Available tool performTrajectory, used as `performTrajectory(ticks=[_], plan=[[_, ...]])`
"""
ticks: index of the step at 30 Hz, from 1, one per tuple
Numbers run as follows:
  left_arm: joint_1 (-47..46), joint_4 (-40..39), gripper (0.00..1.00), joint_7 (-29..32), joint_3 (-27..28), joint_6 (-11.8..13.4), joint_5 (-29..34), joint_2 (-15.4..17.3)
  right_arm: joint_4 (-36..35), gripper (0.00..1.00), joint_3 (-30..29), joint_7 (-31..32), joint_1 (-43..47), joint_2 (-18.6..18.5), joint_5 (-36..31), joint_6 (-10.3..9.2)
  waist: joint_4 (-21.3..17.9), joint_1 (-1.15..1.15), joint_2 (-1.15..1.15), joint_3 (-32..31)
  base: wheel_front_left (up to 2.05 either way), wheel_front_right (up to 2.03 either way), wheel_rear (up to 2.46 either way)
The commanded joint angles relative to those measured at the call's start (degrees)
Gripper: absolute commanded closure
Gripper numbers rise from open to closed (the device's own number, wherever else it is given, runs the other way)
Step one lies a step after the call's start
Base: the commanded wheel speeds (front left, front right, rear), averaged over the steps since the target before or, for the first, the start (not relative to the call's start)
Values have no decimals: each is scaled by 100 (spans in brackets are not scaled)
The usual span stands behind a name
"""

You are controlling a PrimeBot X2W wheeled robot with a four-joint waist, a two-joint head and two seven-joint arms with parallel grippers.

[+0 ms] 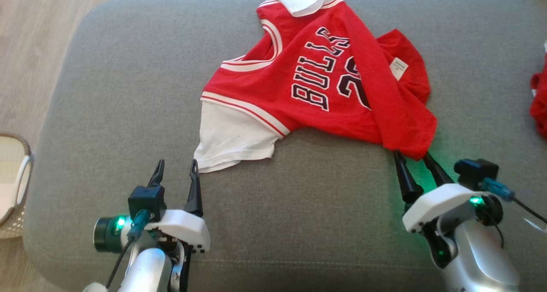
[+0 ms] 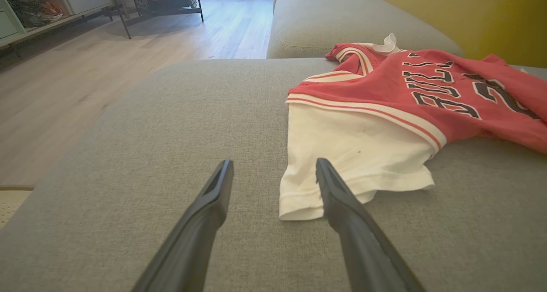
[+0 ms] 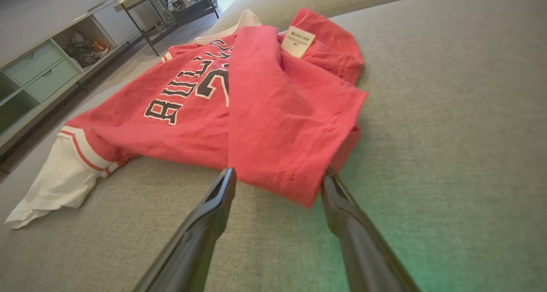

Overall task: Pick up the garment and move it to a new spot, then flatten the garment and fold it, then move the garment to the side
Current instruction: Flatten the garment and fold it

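One grey sofa cushion, one red jersey mid-cushion. Long axis left-right: neck end left, folded hem right, white sleeve toward left gripper. Two grippers, fingers spread, nothing held. Right gripper straddles the near red corner.

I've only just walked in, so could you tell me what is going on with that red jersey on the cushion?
The robot is working on a red jersey lying rumpled on the grey cushion. Both claws are open, holding nothing. The left claw sits at the hem of the white sleeve; the right claw has the jersey's near red corner between its fingers. Nothing is lifted yet.
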Motion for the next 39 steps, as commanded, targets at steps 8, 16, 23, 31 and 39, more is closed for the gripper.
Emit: performTrajectory(ticks=[8, 16, 23, 31, 39], plan=[[-221, -85, 0, -69, 221, 23, 31, 67, -422, 100, 367, -317, -380, 18, -328, -1, 36, 0, 0, -64, 0, 0, 0], [-220, -102, 0, -69, 103, 43, -12, 67, -1531, 100, 333, -283, -687, -1, -343, -1, 55, 0, 0, -99, 0, 0, 0], [-259, -115, 0, -69, -4, 53, -73, 67, -1807, 100, 162, 252, -1635, -296, -279, -1, 375, 0, 0, 7, 0, 0, 0], [-375, -121, 0, -69, -166, 84, -200, 67, -199, 100, -311, 789, -2761, -677, -764, -1, 956, 0, 0, 295, 0, 0, 0], [-564, -145, 0, -69, -377, 109, -290, 66, 1524, 100, -952, 684, -3604, -1116, -1695, -1, 1364, 0, 0, 666, 0, 0, 0]])
